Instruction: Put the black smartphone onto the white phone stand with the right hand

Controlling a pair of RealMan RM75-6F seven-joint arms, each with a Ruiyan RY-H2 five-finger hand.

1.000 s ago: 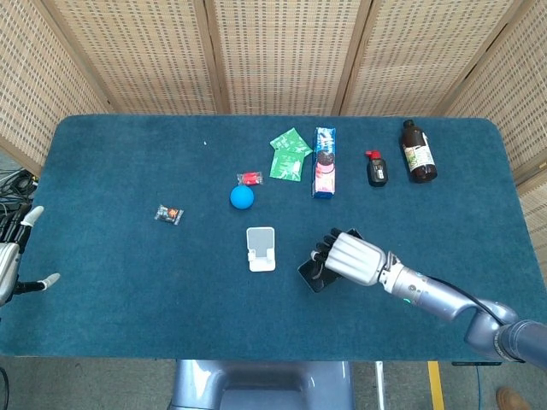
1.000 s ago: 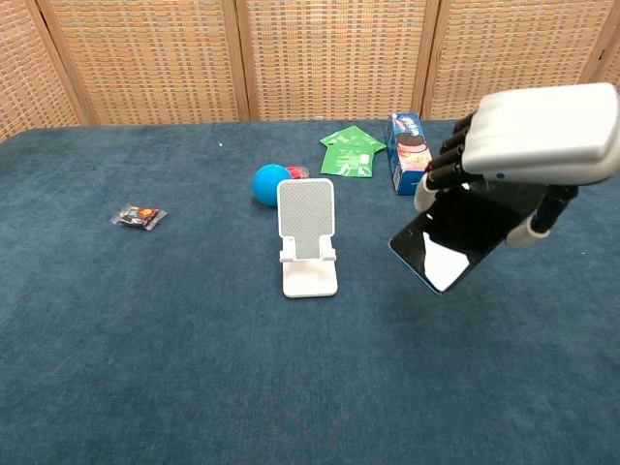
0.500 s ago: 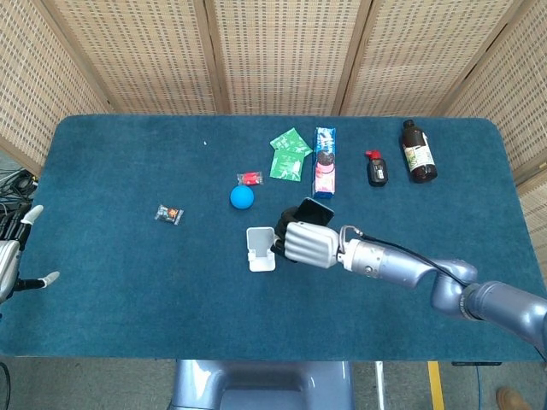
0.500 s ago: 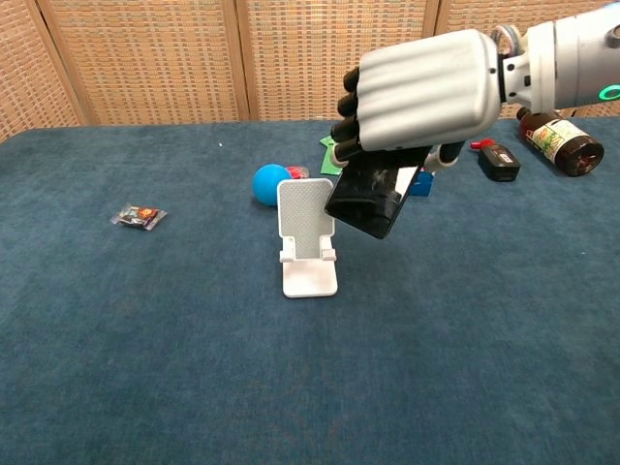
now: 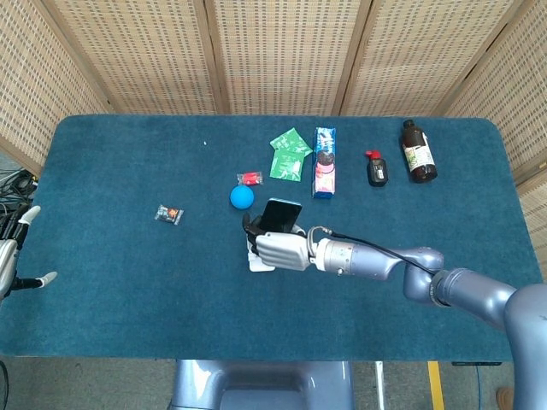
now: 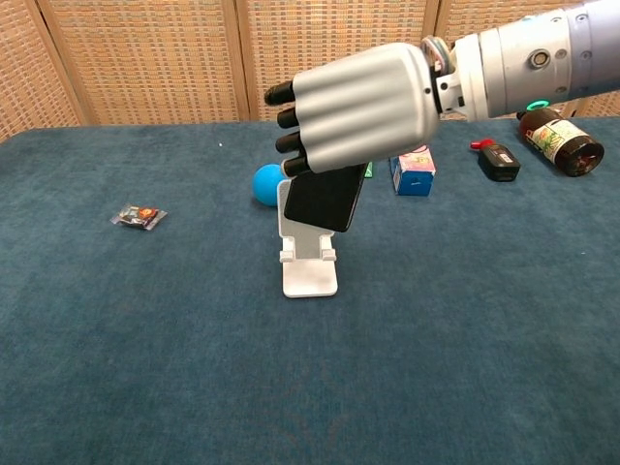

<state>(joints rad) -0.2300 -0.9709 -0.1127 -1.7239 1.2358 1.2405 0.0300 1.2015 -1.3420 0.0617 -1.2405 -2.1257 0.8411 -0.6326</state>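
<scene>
The right robot hand (image 6: 363,107) has its fingers wrapped around the black smartphone (image 6: 325,198) and holds it up in the air. The phone hangs right in front of the back plate of the white phone stand (image 6: 308,266), above the stand's little lip. I cannot tell if the phone touches the stand. From the head view, the phone (image 5: 279,215) tips up over the stand (image 5: 260,260), and the hand (image 5: 280,250) covers most of it. The stand sits near the middle of the blue bench (image 5: 120,179). Just behind it is a blue ball (image 5: 242,197) with a small red thing (image 5: 249,178) beside it. Farther back lie green packets (image 5: 289,155), a blue and pink box (image 5: 324,162), a small black bottle with a red cap (image 5: 376,168) and a brown bottle (image 5: 418,151). A small candy wrapper (image 5: 169,214) lies off to the left. The left robot hand (image 5: 15,260) is at the bench's left edge, fingers apart, holding nothing.
</scene>
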